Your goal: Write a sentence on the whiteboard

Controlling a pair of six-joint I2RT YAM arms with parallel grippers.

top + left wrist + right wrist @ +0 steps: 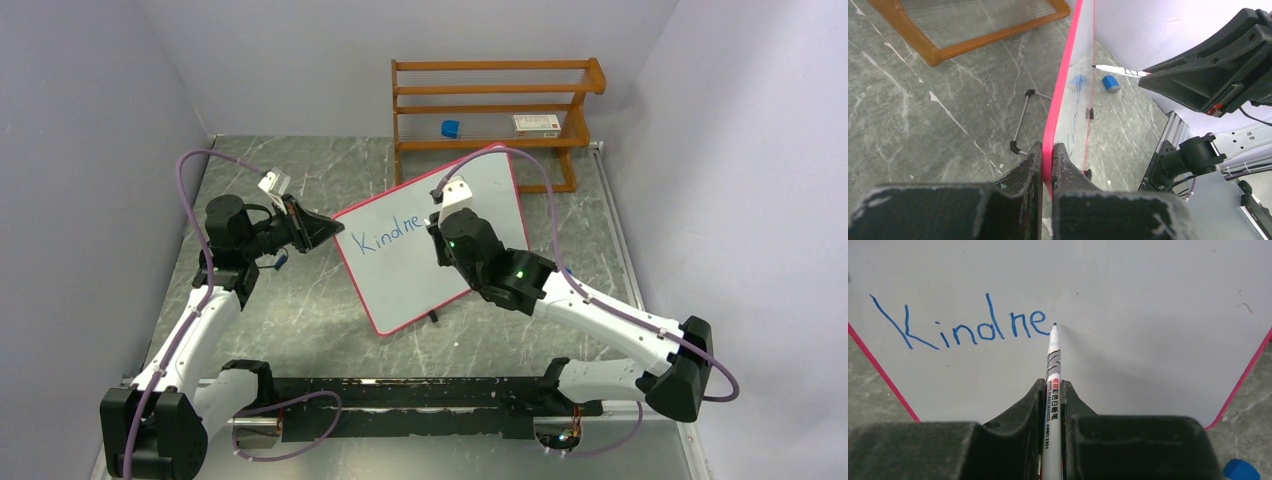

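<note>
The whiteboard (485,205), white with a red-pink rim, stands tilted on the table in the middle. My left gripper (333,231) is shut on the rim at the board's left corner; in the left wrist view the rim (1063,85) runs between its fingers (1047,150). My right gripper (1052,386) is shut on a white whiteboard marker (1053,352). The marker's blue tip is held a little off the board just after the blue letters "Kindne" (963,325), which is as much of the sentence as shows. From above, the right gripper (437,230) is just right of the writing (390,240).
A wooden rack (490,92) stands behind the board, holding a small blue object (451,128) and a white box (536,124). The board's wire stand (1020,120) rests on the marble table. A small blue piece (1111,83) lies on the table by the board.
</note>
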